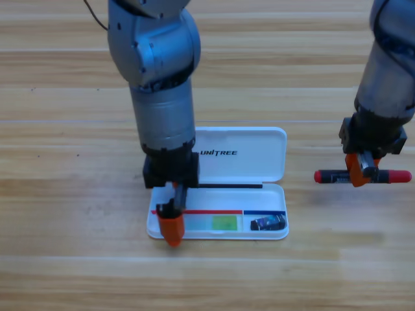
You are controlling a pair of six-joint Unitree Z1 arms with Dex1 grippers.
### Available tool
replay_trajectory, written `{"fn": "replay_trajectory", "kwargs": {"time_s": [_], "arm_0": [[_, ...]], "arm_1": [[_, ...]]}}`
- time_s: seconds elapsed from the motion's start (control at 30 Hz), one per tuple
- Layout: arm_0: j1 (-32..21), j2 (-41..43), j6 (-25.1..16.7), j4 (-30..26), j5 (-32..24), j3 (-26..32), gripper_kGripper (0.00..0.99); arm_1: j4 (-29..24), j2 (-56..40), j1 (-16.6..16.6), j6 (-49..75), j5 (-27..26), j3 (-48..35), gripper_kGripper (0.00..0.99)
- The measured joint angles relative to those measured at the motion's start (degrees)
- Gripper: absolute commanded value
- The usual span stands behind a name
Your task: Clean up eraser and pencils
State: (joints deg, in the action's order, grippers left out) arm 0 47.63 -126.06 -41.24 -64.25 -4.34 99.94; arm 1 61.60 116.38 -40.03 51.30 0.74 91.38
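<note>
Setting: a wooden counter (65, 129) seen from above, with two grey arms entering from the top edge.
White case (259, 146): lies open at the middle of the counter, its lid, printed with a dark word, folded back toward the top, its shallow tray toward the bottom.
Left tool (172, 223): points down over the left end of the tray; an orange jaw tip reaches the tray's front left rim. The jaws are parted.
Pale green square (224, 223): all of it shows, lying flat in the middle of the tray, just right of the left tool. The tool does not touch it.
Eraser (269, 223): a small dark block with a shiny wrapper, resting in the right end of the tray, right of the green square and apart from it.
Right tool (362, 172): hangs over the bare counter well to the right of the case, its orange jaws closed around the middle of the black pencil.
Black pencil (331, 175): held level, running left to right, with a red end projecting on each side of the right tool; it is outside the case.
</note>
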Motion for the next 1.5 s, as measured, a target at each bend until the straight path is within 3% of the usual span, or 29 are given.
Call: {"fn": "replay_trajectory", "kwargs": {"time_s": [0.13, 0.27, 0.53, 0.67, 0.8, 1.33, 1.37, 1.43, 1.47, 1.5], "arm_0": [[-0.71, 5.44, 0.00, -3.78, 0.25, 0.50, 0.990], [-3.36, 16.29, -0.96, -5.69, 0.38, 0.76, 0.990], [-18.23, 33.38, -4.53, -5.87, -0.10, -1.44, 0.990], [-25.00, 35.04, -5.52, -5.86, -1.58, -3.98, 0.990], [-28.55, 35.28, -5.52, -5.83, -3.17, -6.22, 0.990], [-29.27, 36.49, -5.52, -1.32, -4.91, -13.91, 0.990], [-29.27, 36.49, -5.52, -0.85, -5.02, -14.31, 0.990], [-29.27, 36.49, -5.52, -0.74, -5.29, -14.78, 0.990], [-29.27, 36.49, -5.52, -0.72, -5.42, -15.06, 0.990], [-29.27, 36.49, -5.52, -0.69, -5.45, -15.26, 0.990]], "arm_1": [[1.40, -1.88, -3.36, -2.05, -0.87, 3.12, 0.000], [2.19, -0.80, -6.53, -3.88, -0.87, 8.51, 0.000], [4.48, 10.57, -11.18, -6.34, -0.87, 22.77, 0.000], [7.08, 15.47, -12.84, -7.52, -0.87, 28.11, 0.000], [7.75, 18.04, -13.97, -7.71, -0.87, 30.82, 0.000], [7.99, 22.85, -15.29, -8.19, -0.01, 34.85, 0.000], [7.99, 22.85, -15.29, -8.21, 0.16, 34.87, 0.181], [7.99, 22.85, -15.30, -8.41, 0.57, 34.94, 0.692], [8.00, 22.85, -15.30, -8.55, 0.77, 34.94, 0.854], [8.00, 22.85, -15.30, -8.66, 0.97, 34.94, 0.882]]}}
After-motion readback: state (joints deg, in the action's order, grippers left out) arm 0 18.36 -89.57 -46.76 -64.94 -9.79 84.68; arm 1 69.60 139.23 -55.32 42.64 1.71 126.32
